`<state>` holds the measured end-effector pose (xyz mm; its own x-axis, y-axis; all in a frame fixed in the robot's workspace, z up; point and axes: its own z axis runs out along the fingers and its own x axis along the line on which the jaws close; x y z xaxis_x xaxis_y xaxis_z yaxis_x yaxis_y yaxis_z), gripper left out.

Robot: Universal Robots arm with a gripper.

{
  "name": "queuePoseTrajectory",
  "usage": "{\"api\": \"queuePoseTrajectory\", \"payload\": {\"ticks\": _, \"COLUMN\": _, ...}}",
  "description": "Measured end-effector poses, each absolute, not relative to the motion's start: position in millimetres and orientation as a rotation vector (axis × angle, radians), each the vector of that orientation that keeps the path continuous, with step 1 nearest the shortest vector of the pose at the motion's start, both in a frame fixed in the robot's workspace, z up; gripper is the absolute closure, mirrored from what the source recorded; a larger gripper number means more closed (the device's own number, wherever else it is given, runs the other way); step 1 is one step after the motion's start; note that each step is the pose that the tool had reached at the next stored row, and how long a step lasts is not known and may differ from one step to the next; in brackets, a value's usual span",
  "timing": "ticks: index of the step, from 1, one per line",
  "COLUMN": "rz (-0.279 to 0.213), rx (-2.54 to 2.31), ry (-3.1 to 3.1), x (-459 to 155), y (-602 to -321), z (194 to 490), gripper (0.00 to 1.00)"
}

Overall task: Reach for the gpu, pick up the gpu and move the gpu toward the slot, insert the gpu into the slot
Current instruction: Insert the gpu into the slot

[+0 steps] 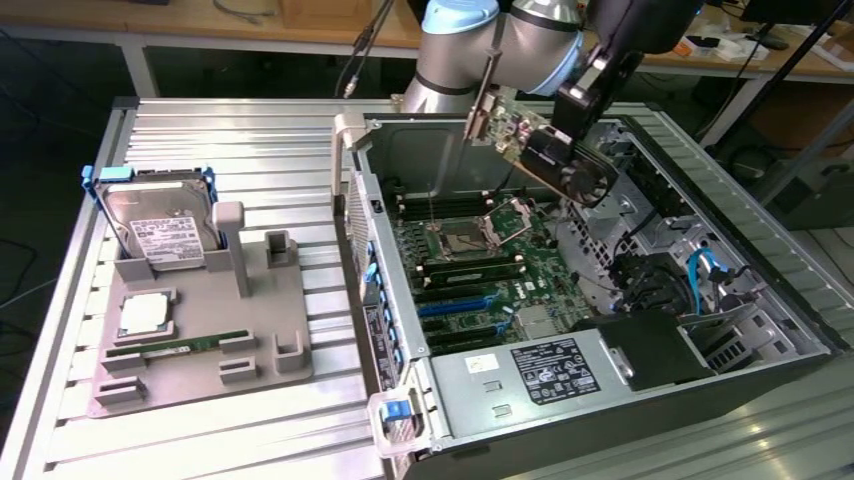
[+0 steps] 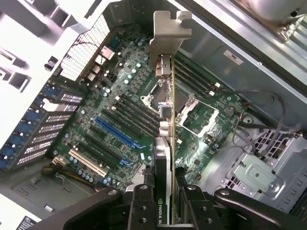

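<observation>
My gripper (image 1: 583, 92) is shut on the gpu (image 1: 545, 158) and holds it tilted in the air over the open computer case, above the motherboard's far end. In the wrist view the gpu (image 2: 165, 143) is seen edge-on, its silvery bracket end (image 2: 169, 31) pointing away from the gripper (image 2: 165, 207), whose black fingers (image 2: 141, 208) clamp it from both sides. The slot (image 2: 116, 131) is a long bright-blue strip on the motherboard, off to one side of the card and well below it. In the exterior view the blue slot (image 1: 461, 306) lies mid-board, nearer the camera than the card.
The case (image 1: 360, 215) stands open on a ribbed metal table (image 1: 240, 130). A power supply (image 1: 534, 368) fills its near end, with cables and drive bays (image 1: 694, 280) on the exterior view's right. A grey fixture (image 1: 200, 345) holds a hard drive (image 1: 160, 232) and a green memory stick (image 1: 174, 346).
</observation>
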<state>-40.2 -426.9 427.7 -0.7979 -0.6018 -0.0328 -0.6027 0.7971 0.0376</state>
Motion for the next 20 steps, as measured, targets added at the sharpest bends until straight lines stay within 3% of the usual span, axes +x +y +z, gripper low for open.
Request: {"api": "queuePoseTrajectory", "payload": {"ticks": 20, "rz": 0.077, "rx": -1.641, "ry": 2.668, "x": -40, "y": -427, "z": 414, "gripper": 0.73}}
